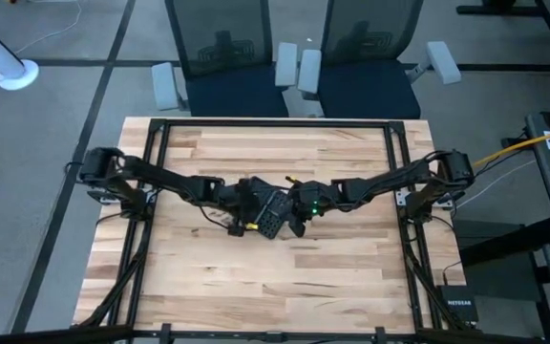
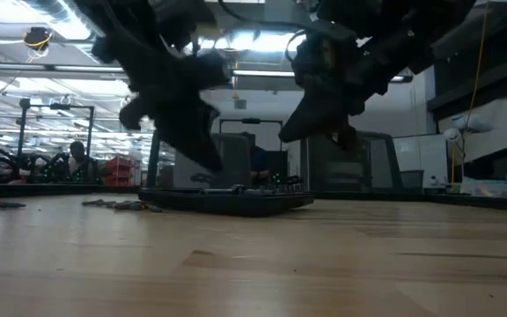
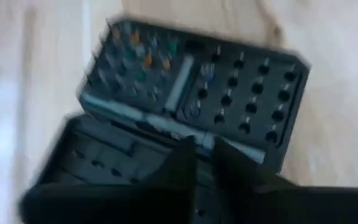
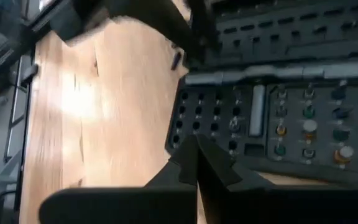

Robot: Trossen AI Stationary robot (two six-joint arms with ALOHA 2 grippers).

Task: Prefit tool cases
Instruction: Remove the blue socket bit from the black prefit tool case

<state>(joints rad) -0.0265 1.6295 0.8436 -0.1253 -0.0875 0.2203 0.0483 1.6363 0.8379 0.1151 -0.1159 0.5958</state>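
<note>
The black tool case [image 1: 271, 223] lies opened flat at the table's middle, both halves resting on the wood [image 2: 227, 202]. One half shows a grid of bit slots [image 3: 247, 93] and coloured bits, and the other has mostly empty slots. My left gripper [image 3: 204, 154] hovers over the hinge strip between the halves with its fingers together. In the low view it hangs just above the case [image 2: 208, 158]. My right gripper [image 4: 194, 149] is shut and floats over the case's near edge, higher up in the low view [image 2: 296, 130].
Several loose dark bits [image 2: 117, 205] lie on the table left of the case. A black NETGEAR box [image 1: 456, 308] sits at the table's near right corner. Two office chairs [image 1: 294, 57] stand beyond the far edge. Bare wood lies near and far of the case.
</note>
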